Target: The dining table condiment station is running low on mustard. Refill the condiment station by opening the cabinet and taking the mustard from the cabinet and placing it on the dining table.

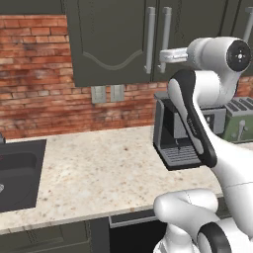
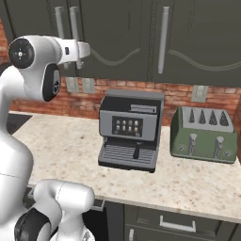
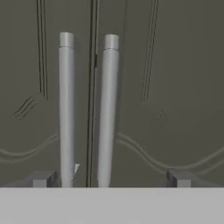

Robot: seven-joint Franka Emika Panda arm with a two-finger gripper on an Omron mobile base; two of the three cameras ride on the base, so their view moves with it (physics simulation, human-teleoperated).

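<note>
1. Here we see our hand [image 3: 109, 178] spread wide, pinching nothing, its two small grey fingertips [image 3: 42, 178] flanking both long silver bar handles [image 3: 66, 109] of the dark grey-green arched-panel wall cabinet [image 1: 111, 42].
2. The cabinet doors are shut — their seam runs between the handles.
3. Below, on the beige speckled bench [image 2: 70, 146], stand a grey espresso machine [image 2: 129, 134] and a green toaster [image 2: 204, 134].
</note>
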